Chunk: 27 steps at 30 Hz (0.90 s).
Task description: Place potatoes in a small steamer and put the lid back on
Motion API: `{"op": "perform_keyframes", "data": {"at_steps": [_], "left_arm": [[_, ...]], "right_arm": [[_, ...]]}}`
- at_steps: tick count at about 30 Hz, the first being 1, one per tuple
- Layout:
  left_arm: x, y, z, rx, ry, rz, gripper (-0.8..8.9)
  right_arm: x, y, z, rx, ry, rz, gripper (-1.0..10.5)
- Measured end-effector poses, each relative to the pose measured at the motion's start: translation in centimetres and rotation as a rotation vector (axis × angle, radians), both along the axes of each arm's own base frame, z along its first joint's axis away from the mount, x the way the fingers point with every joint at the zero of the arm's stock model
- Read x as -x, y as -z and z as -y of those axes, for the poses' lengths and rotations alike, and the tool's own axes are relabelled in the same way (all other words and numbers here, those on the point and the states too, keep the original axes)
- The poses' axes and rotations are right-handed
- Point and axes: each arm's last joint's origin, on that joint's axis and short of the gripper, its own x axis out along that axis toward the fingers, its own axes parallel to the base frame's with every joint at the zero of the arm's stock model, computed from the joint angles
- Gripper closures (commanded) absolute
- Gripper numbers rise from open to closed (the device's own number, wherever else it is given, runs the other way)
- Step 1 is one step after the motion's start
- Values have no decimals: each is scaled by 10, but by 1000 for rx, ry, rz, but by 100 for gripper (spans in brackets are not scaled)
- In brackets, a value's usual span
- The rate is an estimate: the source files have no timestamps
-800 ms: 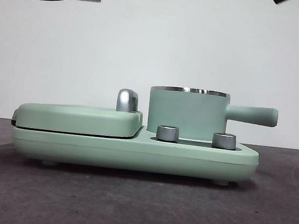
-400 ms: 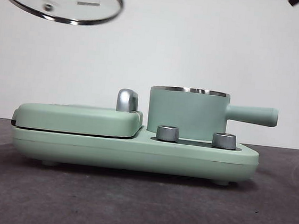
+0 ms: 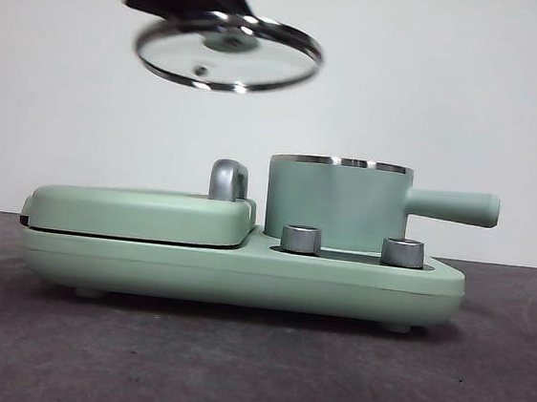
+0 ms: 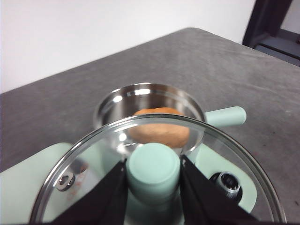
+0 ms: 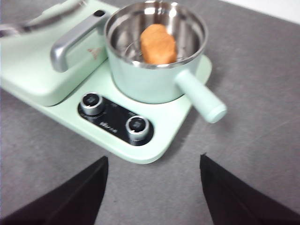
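The mint-green small steamer (image 3: pixel 337 203) stands uncovered on the right half of the appliance, its handle (image 3: pixel 452 207) pointing right. An orange-brown potato (image 5: pixel 158 43) lies inside it, also visible through the glass as potato (image 4: pixel 159 127) in the left wrist view. My left gripper (image 4: pixel 153 174) is shut on the mint-green knob of the clear glass lid (image 3: pixel 228 52), which hangs tilted in the air above the griddle, left of and higher than the steamer. My right gripper (image 5: pixel 152 173) is open and empty, high above the table in front of the appliance.
The flat mint-green griddle (image 3: pixel 140 213) with its steel handle (image 3: pixel 229 179) fills the left half of the base (image 3: pixel 241 275). Two steel dials (image 3: pixel 301 239) sit in front of the steamer. Grey table (image 3: pixel 250 372) lies all around.
The lid has travelled right and downward from the top left corner toward the steamer, with the left arm now showing above it. The right arm's tip has drifted further into the top right corner.
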Motion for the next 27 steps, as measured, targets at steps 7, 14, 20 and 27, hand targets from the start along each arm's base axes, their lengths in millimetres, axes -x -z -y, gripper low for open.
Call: {"op": "perform_keyframes", "data": {"at_steps": [7, 14, 20, 27], "left_arm": [[-35, -8, 42, -12, 53, 28, 805], [-69, -10, 76, -33, 84, 76, 805], [-93, 0, 94, -56, 93, 99, 805], [-108, 23, 106, -71, 99, 118, 805]], "right_arm": [[2, -1, 2, 8, 19, 15, 643], [2, -1, 2, 11, 17, 17, 643], [2, -1, 2, 16, 13, 20, 643], [2, -1, 2, 22, 10, 23, 643]]}}
